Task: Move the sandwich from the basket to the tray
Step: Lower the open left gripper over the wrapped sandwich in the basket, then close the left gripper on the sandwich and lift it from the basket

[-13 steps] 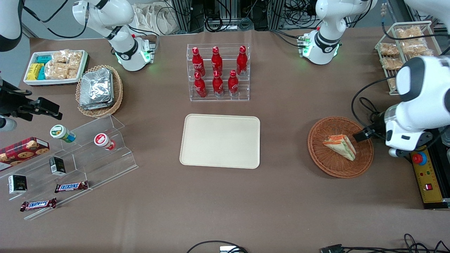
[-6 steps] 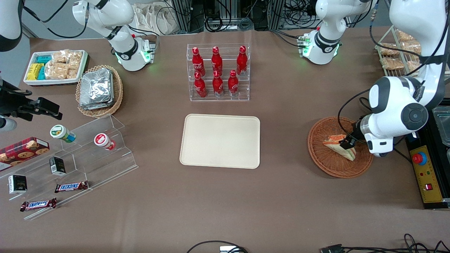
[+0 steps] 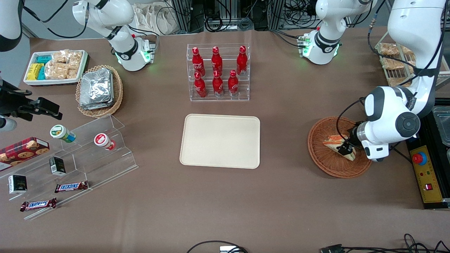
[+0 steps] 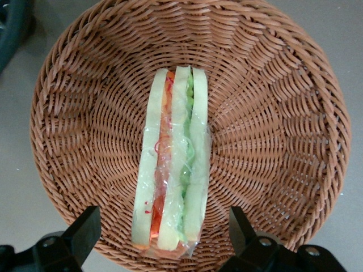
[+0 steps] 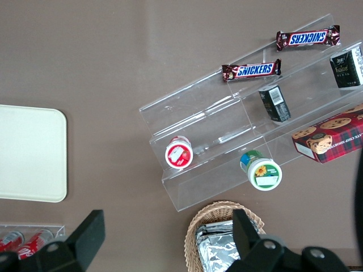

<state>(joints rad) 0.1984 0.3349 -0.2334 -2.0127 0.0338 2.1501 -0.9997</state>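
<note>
1. Sandwich (image 4: 173, 164): film-wrapped wedge, pale bread with orange and green layers, lying in woven wicker basket (image 3: 323, 158), right of frame.
2. Gripper (image 3: 346, 147) over the sandwich, fingers (image 4: 85, 229) spread either side, not touching.
3. Smooth cream tray (image 3: 219, 140) at centre; bottle rack (image 3: 218, 72) above it.

The gripper (image 3: 345, 149) is held low over the basket (image 3: 323, 165), fingers (image 4: 85, 229) spread wide with the sandwich (image 4: 173, 170) between them, untouched. Open tabletop is seen between the basket and the tray (image 3: 197, 154). The bottle rack (image 3: 218, 73) stands farther from the camera than the tray.
</note>
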